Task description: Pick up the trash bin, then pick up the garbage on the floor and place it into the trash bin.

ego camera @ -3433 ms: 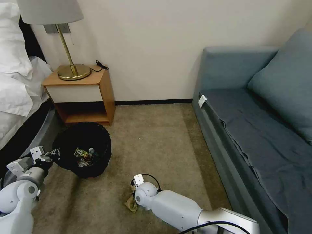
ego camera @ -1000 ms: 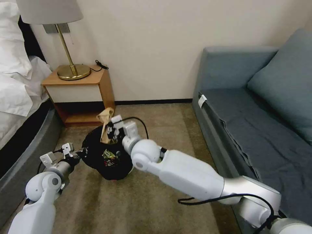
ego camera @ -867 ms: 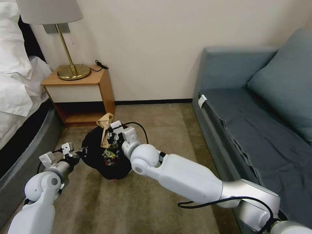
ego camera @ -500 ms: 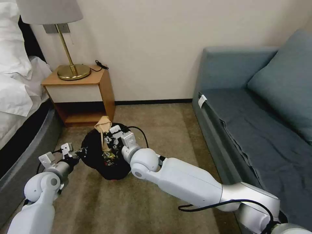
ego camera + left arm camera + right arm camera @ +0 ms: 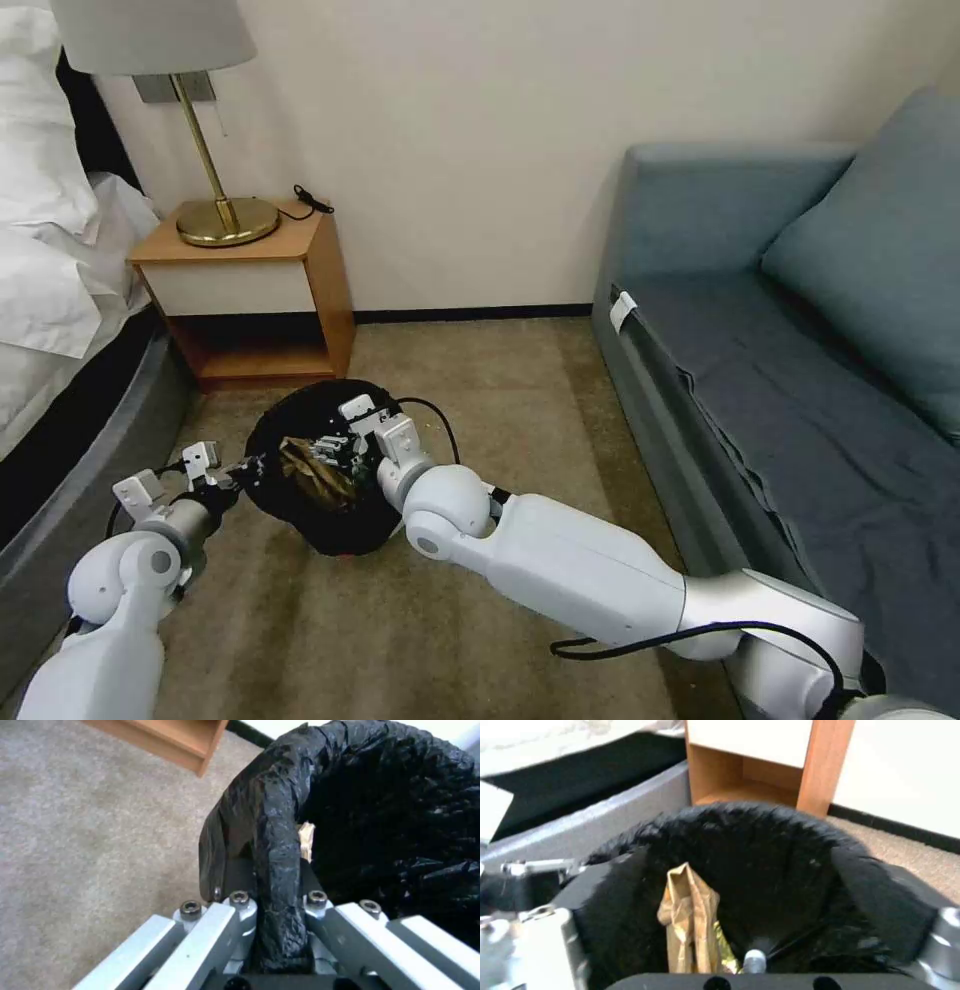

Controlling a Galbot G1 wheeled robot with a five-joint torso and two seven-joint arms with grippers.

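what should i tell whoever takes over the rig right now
Left gripper: fingers shut on the trash bin rim, holding it beside the bed.
Right gripper: at the bin mouth, fingers open, holding nothing.
Crumpled tan paper: inside the bin, with other wrappers under it.
Done: bin gripped, paper dropped in.
Left: no litter shows on the carpet in the head view; check the floor outside it, then withdraw the right arm.
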